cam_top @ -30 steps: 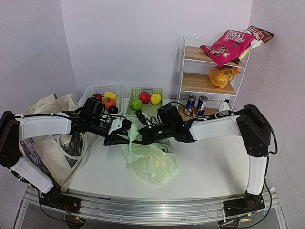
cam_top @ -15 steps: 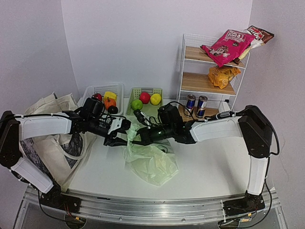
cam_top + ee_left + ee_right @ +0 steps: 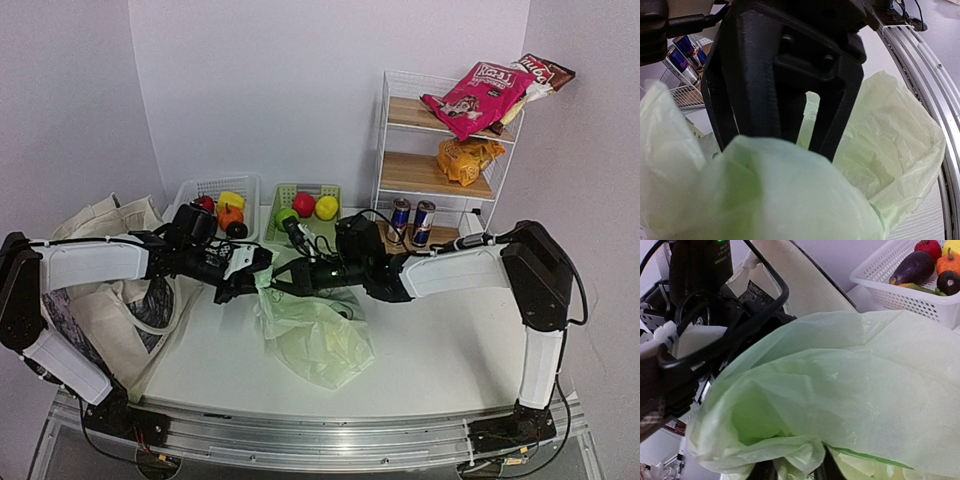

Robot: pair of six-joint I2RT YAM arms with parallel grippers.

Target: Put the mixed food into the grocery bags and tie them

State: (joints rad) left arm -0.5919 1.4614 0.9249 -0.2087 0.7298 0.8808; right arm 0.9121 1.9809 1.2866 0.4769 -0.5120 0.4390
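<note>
The pale-green plastic bag (image 3: 318, 338) lies mid-table with its top gathered and lifted to the left. My left gripper (image 3: 250, 283) and right gripper (image 3: 284, 282) meet at that bunched top, the left shut on bag film, the right opening. In the left wrist view the bag (image 3: 790, 195) covers my gripper (image 3: 792, 145). In the right wrist view my gripper is opening at the film (image 3: 850, 385). The cream canvas tote (image 3: 95, 290) slumps at the far left. Two drink cans (image 3: 412, 220), an orange packet (image 3: 467, 159) and a pink packet (image 3: 477, 93) sit on the wire shelf (image 3: 385, 150).
A white basket (image 3: 190, 192) and a green basket (image 3: 318, 187) holding fruit and vegetables stand at the back, behind the grippers. The white basket also shows in the right wrist view (image 3: 900, 295). The wire shelf stands at the back right.
The right gripper has shifted a little up and left, and the left gripper has stayed in place. The bag's body has stayed on the table.
</note>
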